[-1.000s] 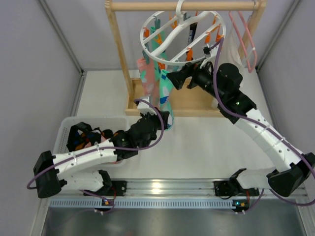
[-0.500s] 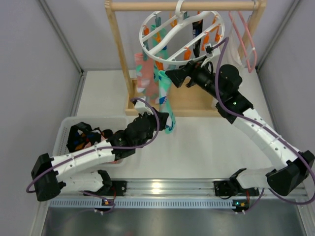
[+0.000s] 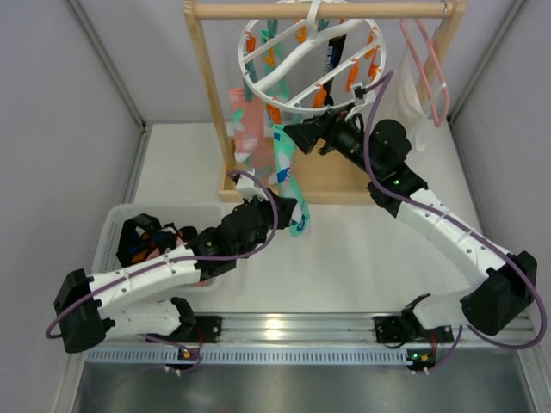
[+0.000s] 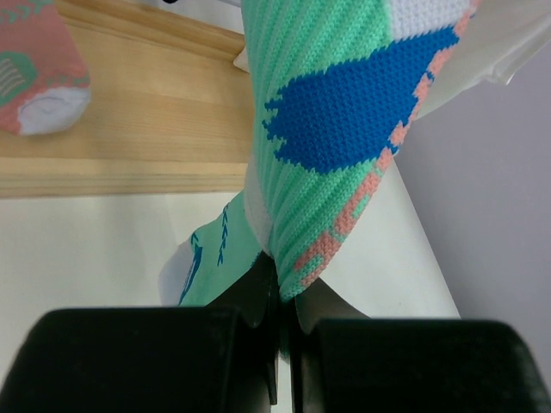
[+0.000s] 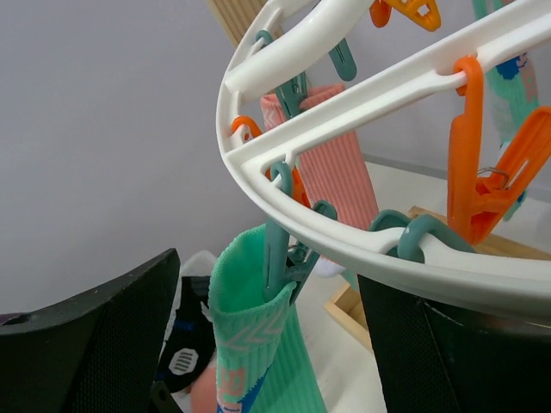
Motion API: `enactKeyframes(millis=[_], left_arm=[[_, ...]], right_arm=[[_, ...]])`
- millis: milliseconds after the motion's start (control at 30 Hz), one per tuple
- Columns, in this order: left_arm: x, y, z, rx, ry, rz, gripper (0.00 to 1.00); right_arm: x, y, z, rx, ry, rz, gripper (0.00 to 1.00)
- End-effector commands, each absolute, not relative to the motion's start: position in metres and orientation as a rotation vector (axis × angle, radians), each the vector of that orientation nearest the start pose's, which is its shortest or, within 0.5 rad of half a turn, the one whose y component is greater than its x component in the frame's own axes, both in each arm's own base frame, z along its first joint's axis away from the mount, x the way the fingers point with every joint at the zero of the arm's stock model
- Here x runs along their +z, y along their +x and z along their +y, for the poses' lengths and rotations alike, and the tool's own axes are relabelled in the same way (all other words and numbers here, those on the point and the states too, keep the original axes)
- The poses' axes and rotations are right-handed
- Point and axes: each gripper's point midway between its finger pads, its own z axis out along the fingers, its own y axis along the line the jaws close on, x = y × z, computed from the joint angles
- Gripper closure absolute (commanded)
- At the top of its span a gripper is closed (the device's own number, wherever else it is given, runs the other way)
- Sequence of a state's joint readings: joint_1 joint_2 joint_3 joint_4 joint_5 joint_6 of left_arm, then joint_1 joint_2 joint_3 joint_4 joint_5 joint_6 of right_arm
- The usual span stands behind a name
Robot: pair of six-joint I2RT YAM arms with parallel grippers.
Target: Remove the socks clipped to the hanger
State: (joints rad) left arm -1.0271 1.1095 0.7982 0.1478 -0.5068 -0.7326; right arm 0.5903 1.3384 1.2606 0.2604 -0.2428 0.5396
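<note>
The white ring hanger (image 3: 303,53) hangs tilted from the wooden rail with orange and teal clips. A mint-green sock (image 3: 285,176) hangs from a teal clip (image 5: 281,249) on its near rim; a pink sock (image 3: 245,129) hangs left of it. My left gripper (image 3: 291,209) is shut on the green sock's lower end (image 4: 336,129). My right gripper (image 3: 293,136) is open, its fingers (image 5: 95,344) on either side of the clip and the sock cuff (image 5: 250,327), just under the ring (image 5: 362,245).
A white bin (image 3: 116,225) at the left holds black socks (image 3: 142,241). The wooden rack's base (image 3: 336,176) and post (image 3: 211,95) stand behind. A pink wire hanger (image 3: 430,60) and a white cloth (image 3: 411,95) hang at the right.
The ring hanger has tilted and swung left. My right gripper has moved left with it, closer around the teal clip. My left gripper keeps its hold on the green sock.
</note>
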Motion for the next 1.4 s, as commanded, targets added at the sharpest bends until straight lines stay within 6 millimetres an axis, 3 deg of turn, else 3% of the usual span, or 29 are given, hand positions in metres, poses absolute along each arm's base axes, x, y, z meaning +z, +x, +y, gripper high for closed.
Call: enactKeyframes(millis=[0, 300, 867, 1033, 1133, 1167, 1367], left_arm=[[0.272, 0.249, -0.299, -0.897, -0.127, 1.770, 1.00], [0.277, 0.249, -0.309, -0.932, -0.108, 1.778, 1.00], [0.285, 0.242, -0.315, -0.990, -0.077, 1.774, 1.00], [0.285, 0.241, -0.318, -1.003, -0.067, 1.780, 1.00], [0.285, 0.240, -0.318, -1.007, -0.065, 1.779, 1.00], [0.285, 0.240, -0.318, -1.006, -0.065, 1.781, 1.00], [0.285, 0.239, -0.319, -1.011, -0.057, 1.782, 1.00]], right_arm=[[0.453, 0.337, 0.301, 1.158, -0.258, 1.313, 0.21], [0.459, 0.339, 0.290, 1.185, -0.141, 1.251, 0.26], [0.457, 0.342, 0.307, 1.243, -0.200, 1.227, 0.37], [0.456, 0.345, 0.308, 1.242, -0.201, 1.228, 0.48], [0.458, 0.346, 0.309, 1.249, -0.199, 1.223, 0.60], [0.460, 0.345, 0.310, 1.251, -0.200, 1.220, 0.67], [0.463, 0.345, 0.309, 1.254, -0.193, 1.216, 0.80]])
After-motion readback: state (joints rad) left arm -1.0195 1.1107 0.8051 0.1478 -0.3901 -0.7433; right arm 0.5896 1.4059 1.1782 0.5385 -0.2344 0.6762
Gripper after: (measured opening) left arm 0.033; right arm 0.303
